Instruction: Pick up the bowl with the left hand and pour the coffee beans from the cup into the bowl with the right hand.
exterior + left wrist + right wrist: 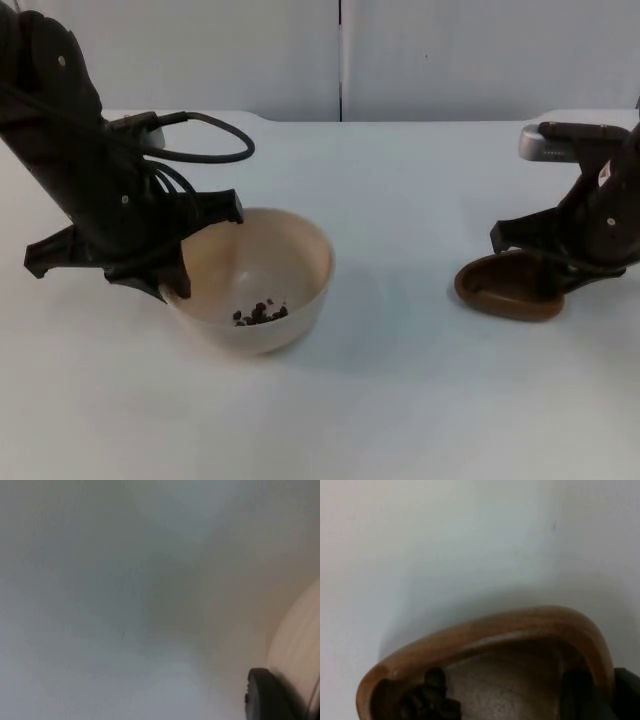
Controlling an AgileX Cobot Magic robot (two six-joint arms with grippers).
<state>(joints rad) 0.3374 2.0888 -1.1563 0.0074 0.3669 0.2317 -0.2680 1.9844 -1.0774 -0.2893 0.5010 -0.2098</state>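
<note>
My left pincer [172, 283] pinches the bowl [262, 280] rim at lower left. My right pincer [545, 272] pinches the cup [500, 288] rim at right. Both feel hard and light; some beans [260, 314] sit in the bowl.

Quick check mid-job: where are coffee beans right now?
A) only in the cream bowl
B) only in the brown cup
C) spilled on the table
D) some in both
D: a small heap of coffee beans lies in the bowl, and the right wrist view shows more beans inside the cup.
</note>
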